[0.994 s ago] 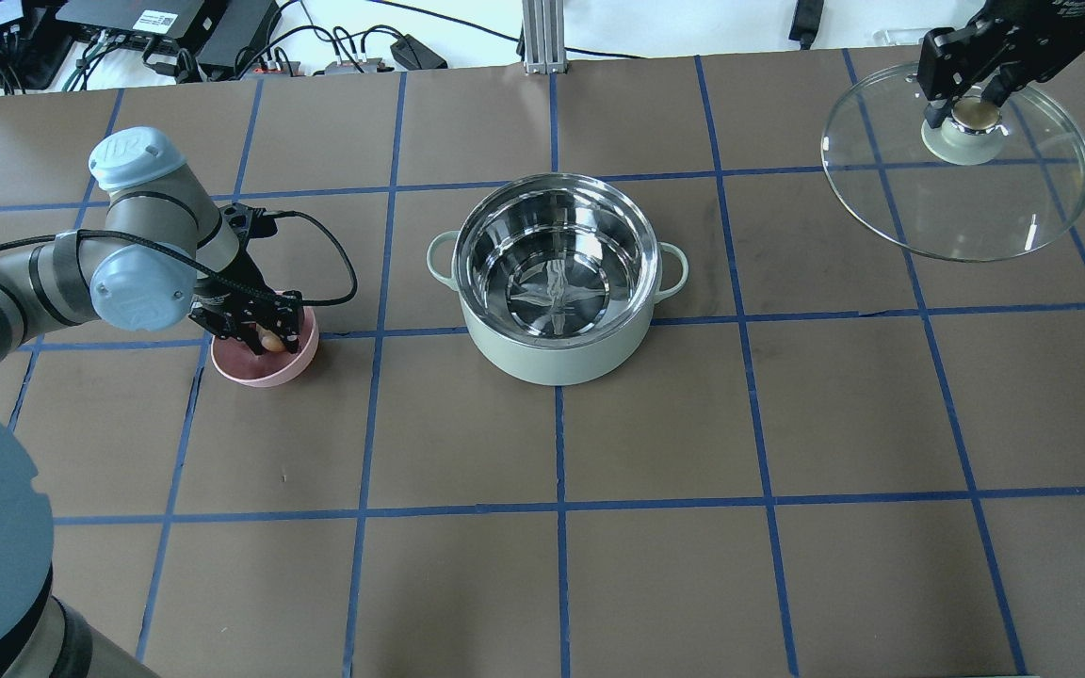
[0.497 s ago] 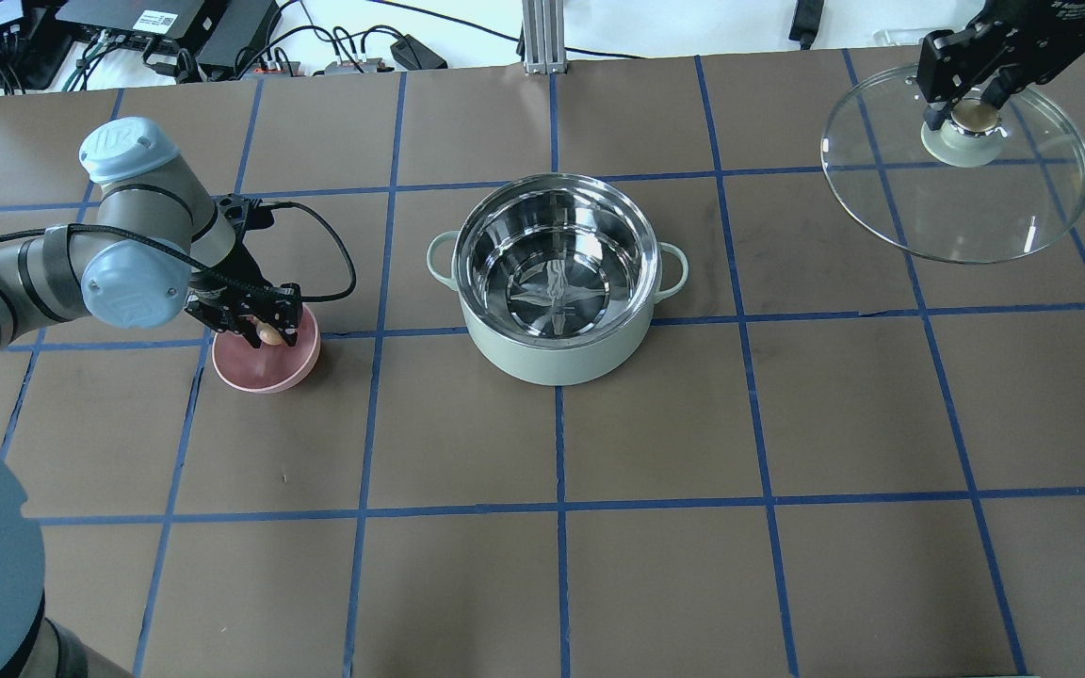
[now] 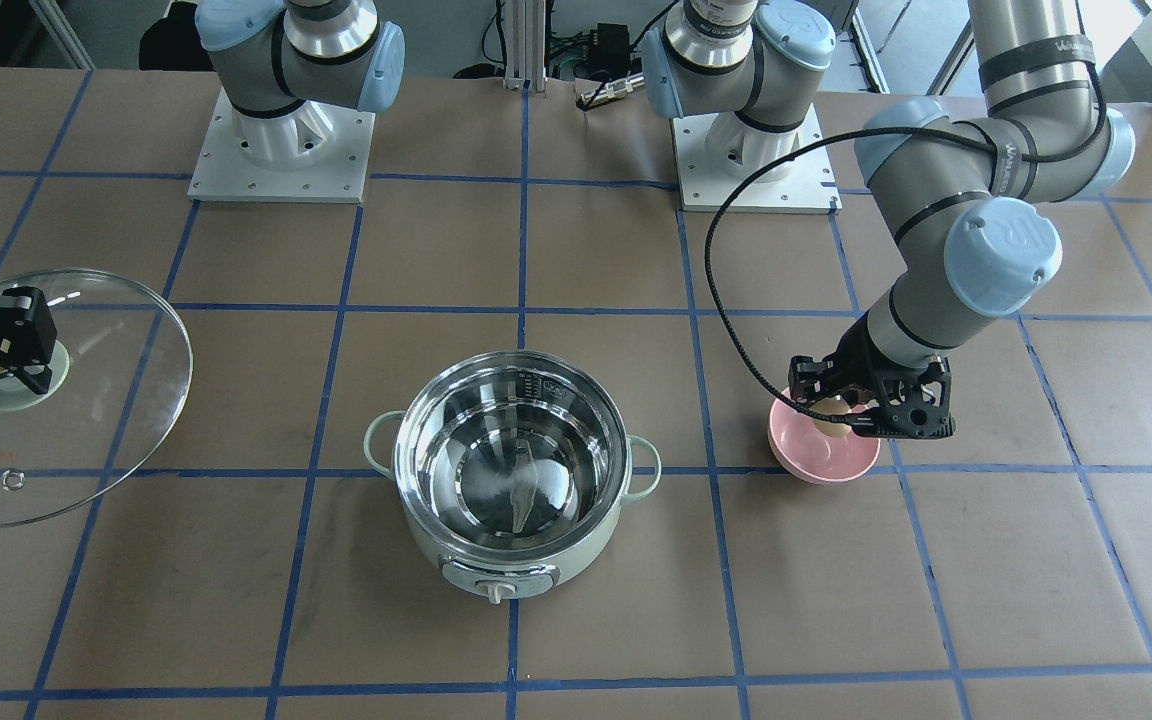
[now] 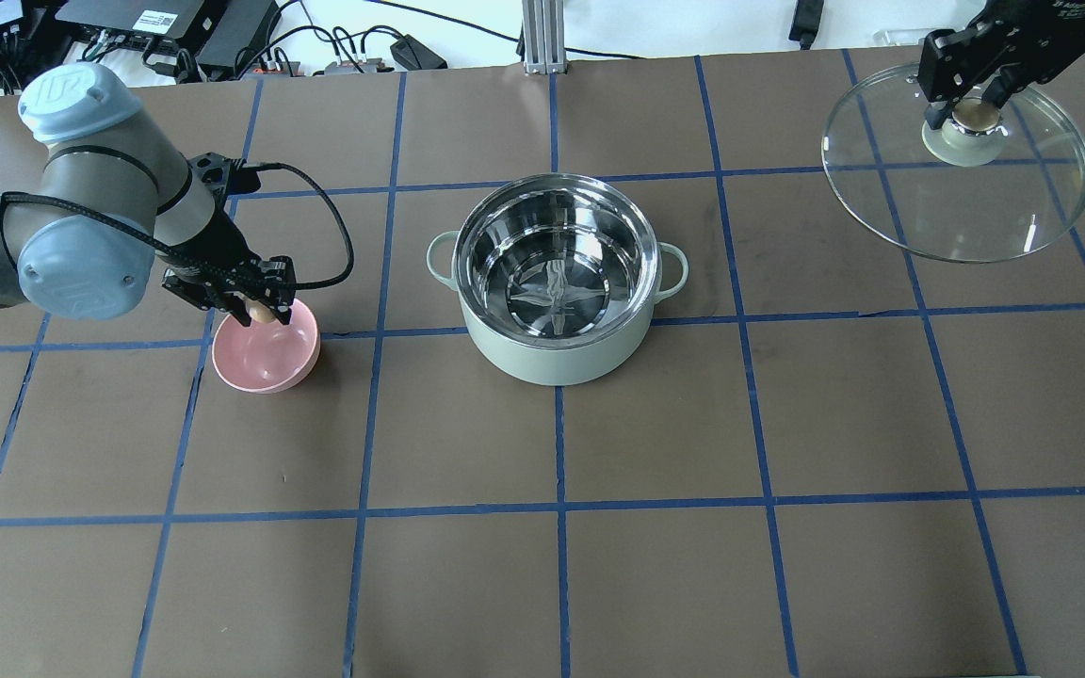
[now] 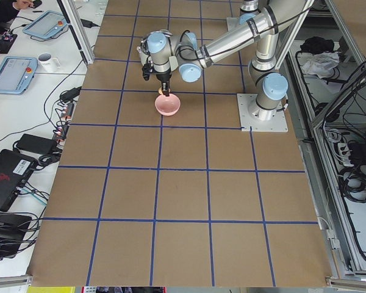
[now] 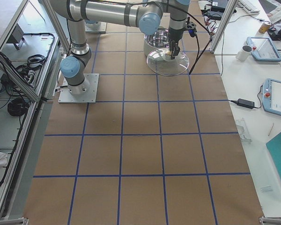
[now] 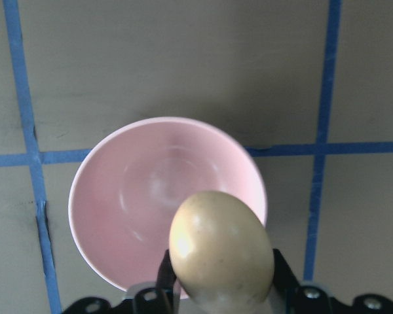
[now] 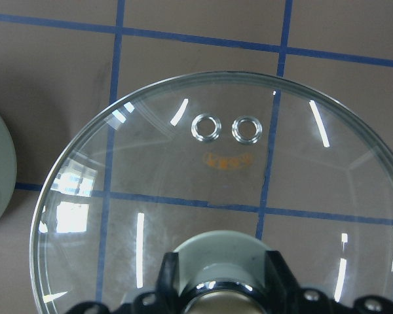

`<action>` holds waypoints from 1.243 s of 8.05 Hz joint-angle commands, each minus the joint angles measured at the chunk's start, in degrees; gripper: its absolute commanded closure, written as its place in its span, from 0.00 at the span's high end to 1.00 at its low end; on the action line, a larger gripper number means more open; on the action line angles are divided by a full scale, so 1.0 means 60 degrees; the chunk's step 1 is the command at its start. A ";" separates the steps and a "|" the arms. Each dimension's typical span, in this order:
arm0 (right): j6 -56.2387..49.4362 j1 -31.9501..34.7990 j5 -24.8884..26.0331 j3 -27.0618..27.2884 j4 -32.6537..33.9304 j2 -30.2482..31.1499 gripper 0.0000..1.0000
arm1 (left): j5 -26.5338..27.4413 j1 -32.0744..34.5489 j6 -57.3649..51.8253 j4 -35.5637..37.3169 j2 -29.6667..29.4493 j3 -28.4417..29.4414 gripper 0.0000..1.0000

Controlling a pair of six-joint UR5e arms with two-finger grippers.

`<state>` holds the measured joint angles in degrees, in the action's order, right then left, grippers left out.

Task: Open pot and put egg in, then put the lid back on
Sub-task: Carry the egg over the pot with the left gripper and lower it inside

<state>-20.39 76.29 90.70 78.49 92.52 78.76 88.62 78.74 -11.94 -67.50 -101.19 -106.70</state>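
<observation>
The worktop [image 4: 655, 584] was brown with blue gridlines, the pot [image 4: 552, 365] mint-green, bowl [image 4: 265, 363] pink, egg [image 7: 221, 252] tan, lid [image 4: 976, 207] clear glass.

Bright, even light floods the tabletop [image 4: 693, 424]; shadows faint.
White glints streak the glass lid [image 8: 216, 176]; steel inside the pot [image 4: 552, 363] glares; the egg [image 7: 221, 252], close to the lens, blurs.

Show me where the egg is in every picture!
Front-facing: egg right of centre, just above the pink bowl.
Overhead: egg at left, at the pink bowl's top edge.
Exterior left: egg tiny, top centre, above the pink bowl.
Exterior right: not visible.
Left wrist: egg large, bottom centre.
Right wrist: not in it.
Shared landmark: the pink bowl.
</observation>
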 commanded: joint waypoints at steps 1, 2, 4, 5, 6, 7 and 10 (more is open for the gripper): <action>0.0000 0.0000 -0.0043 0.0000 0.0064 -0.0002 0.10 | -0.0444 0.1459 0.1369 -0.0133 0.0489 0.0975 0.20; 0.0015 0.0000 -0.0145 0.0000 0.0078 -0.0002 0.10 | -0.0444 0.2264 0.1810 -0.0045 0.0387 0.1488 0.20; 0.0015 -0.0029 -0.0146 0.0000 0.0093 -0.0002 0.10 | -0.0429 0.3409 0.2909 0.0246 -0.0167 0.2004 0.20; 0.0015 -0.0029 -0.0146 0.0000 0.0093 -0.0002 0.10 | -0.0429 0.3937 0.3203 0.1002 -0.0722 0.2282 0.20; 0.0000 -0.0029 -0.0161 0.0000 0.0108 -0.0002 0.10 | -0.0313 0.4377 0.3670 0.1300 -0.1482 0.2575 0.20; 0.0000 -0.0029 -0.0161 0.0000 0.0122 -0.0002 0.10 | -0.0239 0.4846 0.4023 0.1622 -0.2113 0.2853 0.20; 0.0029 -0.0029 -0.0161 0.0000 0.0137 -0.0002 0.10 | -0.0136 0.5231 0.4202 0.1771 -0.3098 0.2885 0.20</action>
<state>-20.31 76.11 89.74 78.46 93.30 78.75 87.58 109.03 12.59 -57.83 -116.30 -89.53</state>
